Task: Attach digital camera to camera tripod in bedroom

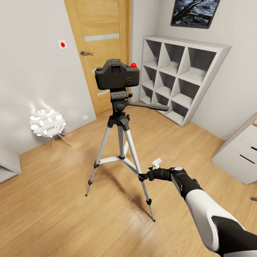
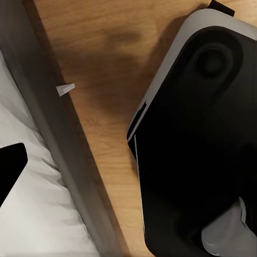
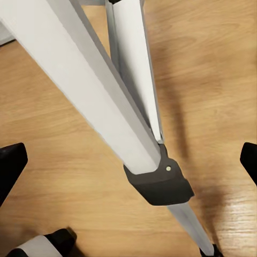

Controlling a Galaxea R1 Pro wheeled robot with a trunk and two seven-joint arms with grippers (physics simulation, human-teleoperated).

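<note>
Black boxy digital camera (image 1: pixel 117 74) with a red dot on top sat mounted on the black pan head of the silver-legged camera tripod (image 1: pixel 121 142), which stood on the light wood floor (image 1: pixel 53 210) of the bedroom, in front of a wooden door (image 1: pixel 101 35) and near a white cube shelf (image 1: pixel 180 76). Right gripper (image 1: pixel 143 176) was at the black joint (image 3: pixel 159 182) on the tripod's near leg; in the right wrist view its dark fingers (image 3: pixel 10 166) stood wide apart on either side of that leg, not clamping it. Left gripper: state could not be told; its wrist view showed a dark robot base (image 2: pixel 203 139) on the floor beside a grey bed frame (image 2: pixel 59 134) with white mattress (image 2: pixel 32 203). A white lamp (image 1: pixel 47 123) glowed by the wall.
</note>
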